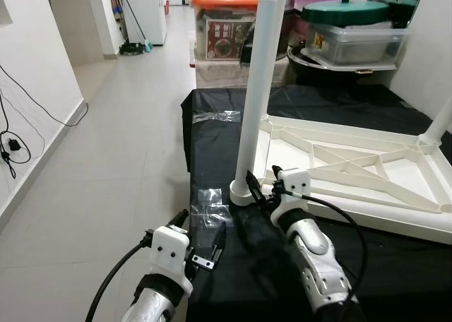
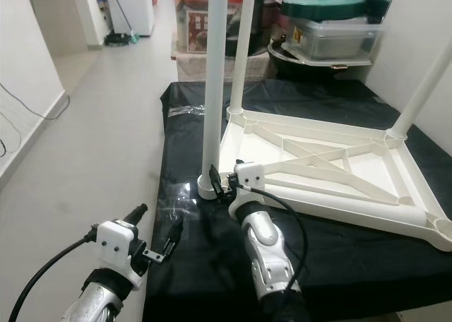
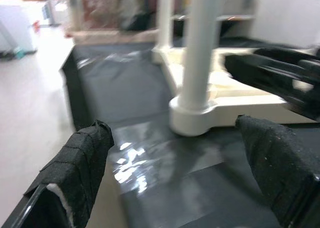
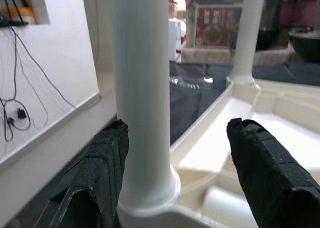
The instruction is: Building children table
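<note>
Head stereo cameras look forward and down over the black-covered desk from close range. Both wrist cameras sit low and near, sighting along their fingers at the same upright white leg, the left from farther back, the right almost against it.

A lived-in home was shown, seen along a tiled corridor. At its far end a white appliance and a mop were kept. Lidded plastic storage boxes and a large green-lidded pot were stacked far right. Cables were trailed down the left wall.
</note>
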Robot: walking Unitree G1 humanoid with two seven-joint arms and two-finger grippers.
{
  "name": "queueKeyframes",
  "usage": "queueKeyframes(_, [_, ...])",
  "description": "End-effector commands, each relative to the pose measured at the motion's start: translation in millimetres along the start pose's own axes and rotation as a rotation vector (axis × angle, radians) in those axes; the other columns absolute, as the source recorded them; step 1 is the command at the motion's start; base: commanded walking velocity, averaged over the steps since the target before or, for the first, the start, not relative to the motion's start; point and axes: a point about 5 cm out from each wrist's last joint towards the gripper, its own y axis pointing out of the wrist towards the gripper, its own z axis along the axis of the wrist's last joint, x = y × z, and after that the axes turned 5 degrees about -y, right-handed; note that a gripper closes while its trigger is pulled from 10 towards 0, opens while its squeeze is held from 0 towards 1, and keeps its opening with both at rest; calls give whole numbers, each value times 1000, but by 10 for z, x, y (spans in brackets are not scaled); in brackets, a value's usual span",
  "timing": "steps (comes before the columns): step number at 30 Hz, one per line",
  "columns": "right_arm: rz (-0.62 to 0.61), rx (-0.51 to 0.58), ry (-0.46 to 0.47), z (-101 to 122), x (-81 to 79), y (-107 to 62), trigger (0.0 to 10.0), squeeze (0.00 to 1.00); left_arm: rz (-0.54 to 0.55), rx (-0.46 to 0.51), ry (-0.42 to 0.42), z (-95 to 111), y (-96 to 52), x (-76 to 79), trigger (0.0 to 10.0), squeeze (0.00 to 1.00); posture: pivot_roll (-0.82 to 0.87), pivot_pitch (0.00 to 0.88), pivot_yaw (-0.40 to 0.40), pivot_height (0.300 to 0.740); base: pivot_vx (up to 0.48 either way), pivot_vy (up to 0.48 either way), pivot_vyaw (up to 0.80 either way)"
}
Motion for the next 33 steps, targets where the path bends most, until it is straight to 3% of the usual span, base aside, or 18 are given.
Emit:
queueKeyframes(1, [22,-35,-1,-61,-87,-29,10000,0,55,-57,8,-86,-10,-61,10000,0,-8,0,-24,740,0,0,0])
queueKeyframes(5, [45,-59,-2,-98,-171,-63,10000,0,88,-85,28,-121,-9,-99,10000,0,-8,0,-24,740,0,0,-388])
queueKeyframes(11, [48,-67,2,-88,-174,-80,10000,0,80,-97,34,-140,1,-95,10000,0,-14,0,-25,740,0,-92,-267])
queueKeyframes(22, [93,-97,5,-121,-226,-110,10000,0,60,-105,41,-152,5,-66,10000,0,-12,0,-27,740,0,-434,0])
queueKeyframes(33, [80,-33,-8,15,-196,-34,10000,0,55,-105,34,-156,9,-60,10000,0,-8,0,-28,740,0,-451,0])
